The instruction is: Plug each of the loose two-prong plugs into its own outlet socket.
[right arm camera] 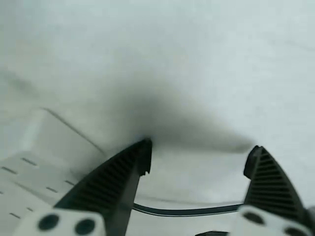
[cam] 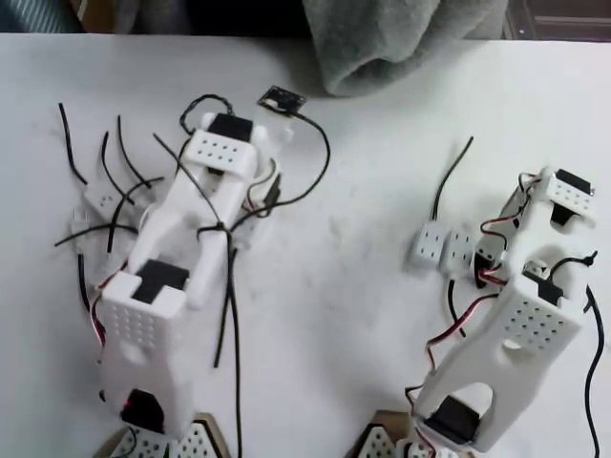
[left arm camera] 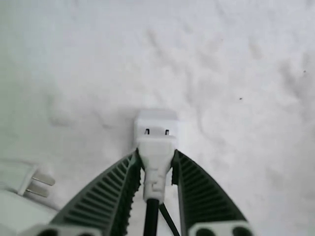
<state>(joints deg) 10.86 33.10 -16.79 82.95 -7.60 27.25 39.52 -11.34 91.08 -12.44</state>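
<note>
In the left wrist view my left gripper (left arm camera: 156, 160) is shut on a white two-prong plug (left arm camera: 156, 169) with a black cord. The plug's front end meets a small white outlet socket (left arm camera: 156, 122) lying on the table, and its prongs are hidden. Another white plug (left arm camera: 27, 181) lies close by with its prongs bare. In the high view the left arm's wrist (cam: 221, 148) covers that spot. My right gripper (right arm camera: 199, 152) is open just above the table, with nothing between its fingers. A white outlet block (right arm camera: 29, 172) lies beside it. Two white outlet blocks (cam: 444, 246) lie left of the right arm (cam: 563, 196).
Several loose black cords and white plugs (cam: 100, 200) are spread at the table's left. A grey cloth (cam: 382, 48) hangs over the far edge. A small black board (cam: 282, 97) lies behind the left arm. A black cord (right arm camera: 187, 211) runs under the right gripper.
</note>
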